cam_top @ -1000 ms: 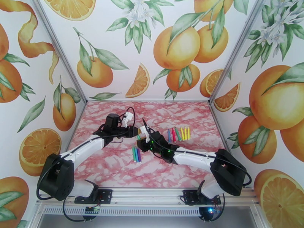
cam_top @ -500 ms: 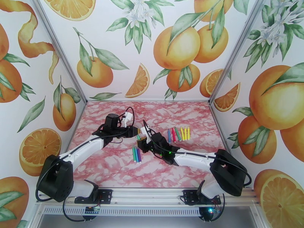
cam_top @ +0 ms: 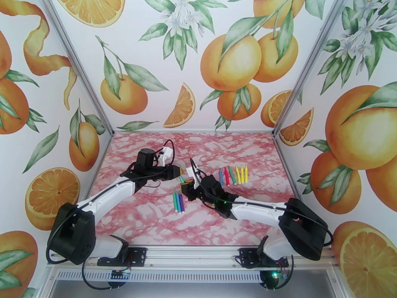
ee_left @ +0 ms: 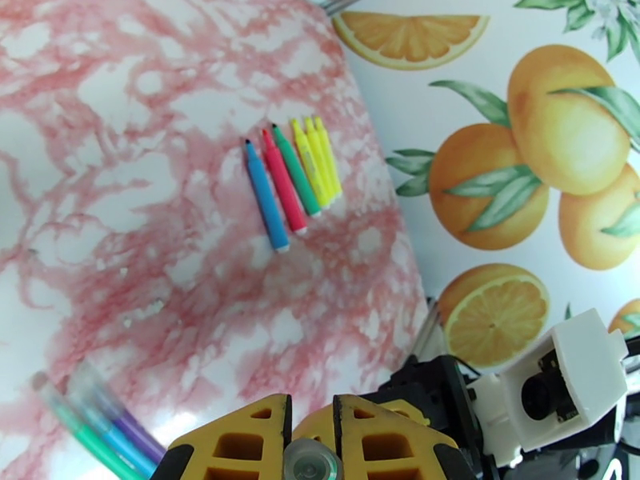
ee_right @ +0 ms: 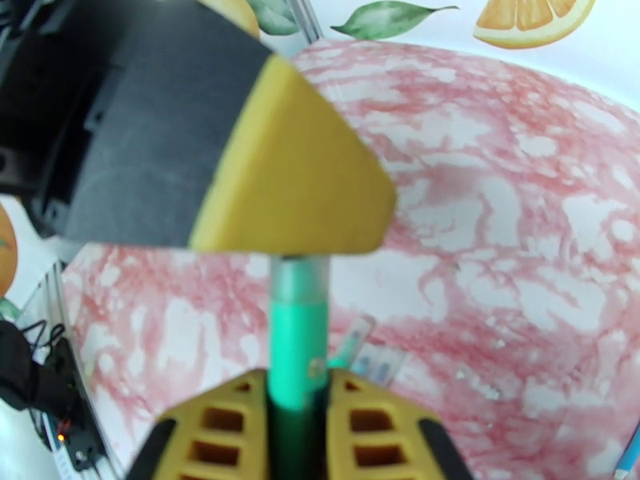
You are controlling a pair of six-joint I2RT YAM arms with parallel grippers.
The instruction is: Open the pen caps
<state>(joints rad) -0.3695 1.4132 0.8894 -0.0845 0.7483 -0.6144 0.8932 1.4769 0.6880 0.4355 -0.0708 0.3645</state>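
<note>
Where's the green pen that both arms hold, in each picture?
Top external: green pen mid-table, between the two arms' tips.
Left wrist: bottom edge, end-on between the left jaws.
Right wrist: centre, upright, rising from the right jaws.
Shared landmark: the pink marbled table.

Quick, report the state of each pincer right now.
Left pincer: closed on the pen cap.
Right pincer: closed on the green pen, gripping the barrel below that cap.

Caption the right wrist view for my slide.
Right gripper grips a green pen, left gripper pinches its cap, above the pink marble table.
</note>
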